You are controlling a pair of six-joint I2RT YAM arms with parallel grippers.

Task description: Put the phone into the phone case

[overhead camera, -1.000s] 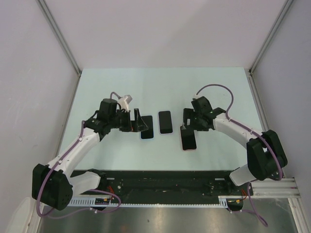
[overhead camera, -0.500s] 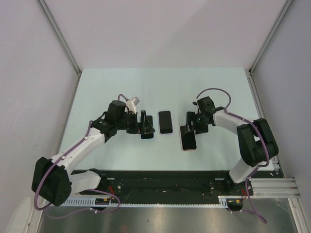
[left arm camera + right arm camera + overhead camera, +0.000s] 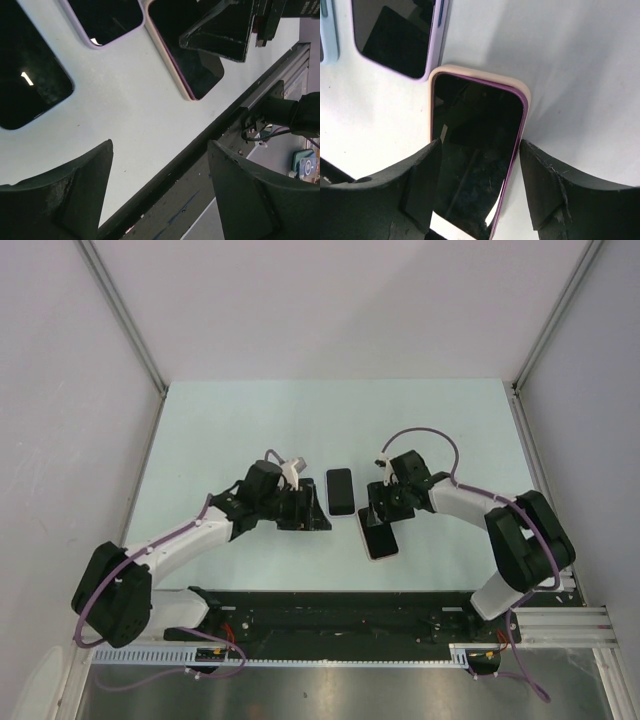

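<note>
A black-screened phone [image 3: 475, 150] with a purple edge lies in a cream phone case [image 3: 480, 76] on the table, right of centre and tilted [image 3: 378, 535]. My right gripper [image 3: 480, 145] straddles its width, with one finger at its right side and the other over its left edge, low over its far end [image 3: 382, 506]. My left gripper [image 3: 160, 144] is open with only bare table and the table's edge between its fingers. It hovers over the left phone [image 3: 30, 85], which it mostly hides in the top view [image 3: 305, 510].
A third phone in a lilac case [image 3: 340, 491] lies between the two grippers, also at the top of the right wrist view [image 3: 395, 35]. The table's near edge and black rail [image 3: 220, 135] run close by the left gripper.
The left gripper moved right, over the left phone, and narrowed a little. The right gripper narrowed over the cased phone, whose far end swung left so it lies tilted.
</note>
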